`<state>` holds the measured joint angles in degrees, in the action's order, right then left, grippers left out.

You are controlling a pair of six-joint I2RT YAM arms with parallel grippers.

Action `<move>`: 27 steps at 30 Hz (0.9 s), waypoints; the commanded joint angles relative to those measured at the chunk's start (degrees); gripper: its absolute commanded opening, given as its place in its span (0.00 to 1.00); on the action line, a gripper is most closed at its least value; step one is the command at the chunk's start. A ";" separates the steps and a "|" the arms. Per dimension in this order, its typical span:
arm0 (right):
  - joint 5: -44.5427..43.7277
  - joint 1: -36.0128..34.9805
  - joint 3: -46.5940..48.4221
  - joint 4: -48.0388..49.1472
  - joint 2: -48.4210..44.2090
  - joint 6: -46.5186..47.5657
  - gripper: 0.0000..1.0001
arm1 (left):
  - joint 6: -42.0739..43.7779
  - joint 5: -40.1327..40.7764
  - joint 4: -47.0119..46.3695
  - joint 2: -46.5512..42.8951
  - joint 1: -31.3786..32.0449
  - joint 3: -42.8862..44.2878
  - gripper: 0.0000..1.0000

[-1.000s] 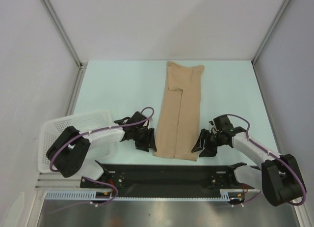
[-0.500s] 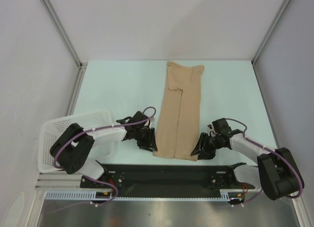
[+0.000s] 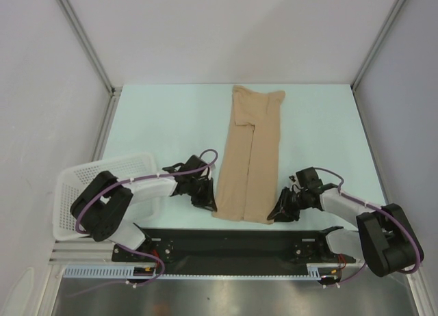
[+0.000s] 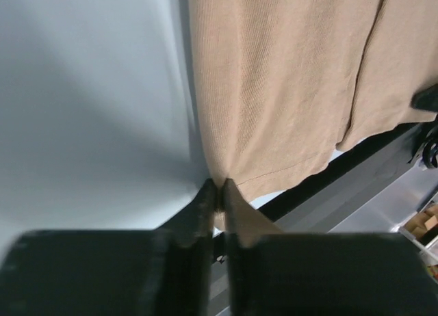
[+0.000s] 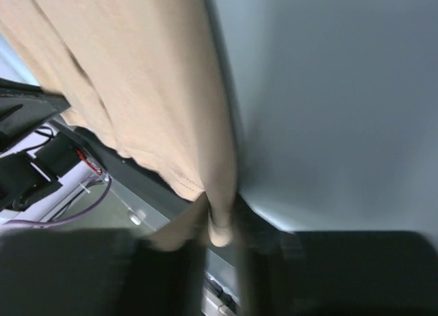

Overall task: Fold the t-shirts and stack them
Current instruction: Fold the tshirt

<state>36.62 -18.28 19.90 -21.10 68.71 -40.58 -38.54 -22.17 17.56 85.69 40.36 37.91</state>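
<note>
The tan t-shirt (image 3: 248,155) lay flat on the pale worktop (image 3: 164,124). It was folded into a long thin strip. The strip ran from the near edge of the worktop toward the far edge, about in the middle between the left and right sides. A fold line ran down its length.

The left gripper (image 3: 207,200) was low at the near left corner of the t-shirt. In the left wrist view its two fingers (image 4: 205,206) were almost together, and the corner of the cloth was pinched between them.

The right gripper (image 3: 279,213) was low at the near right corner of the t-shirt. The right wrist view was blurry, but the edge of the cloth ran down between its dark fingers (image 5: 250,254), squeezed there.

A white basket (image 3: 102,172) sat at the near left corner of the worktop, well apart from the t-shirt.
</note>
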 commanded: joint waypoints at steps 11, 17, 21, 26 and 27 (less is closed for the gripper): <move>-1.91 8.60 21.64 -9.39 5.63 8.05 0.00 | 0.40 1.52 5.99 1.22 -3.97 19.37 0.00; 0.20 12.39 40.98 -11.24 24.43 12.62 0.00 | 1.72 -0.67 7.57 15.36 -10.56 38.97 0.01; 0.30 14.24 53.11 -13.43 34.19 12.63 0.00 | 2.60 -3.48 10.03 26.17 -13.37 54.24 0.00; 1.17 15.20 65.51 -17.92 44.48 14.47 0.00 | 0.84 -6.12 9.95 36.01 -15.04 63.77 0.00; 1.52 15.38 68.49 -18.18 46.93 14.39 0.00 | 0.40 -6.30 9.95 37.00 -15.31 65.87 0.00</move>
<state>36.51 -3.46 82.17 -35.55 112.33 -28.18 -37.52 -25.08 26.48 120.07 25.65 97.86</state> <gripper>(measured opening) 0.028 0.011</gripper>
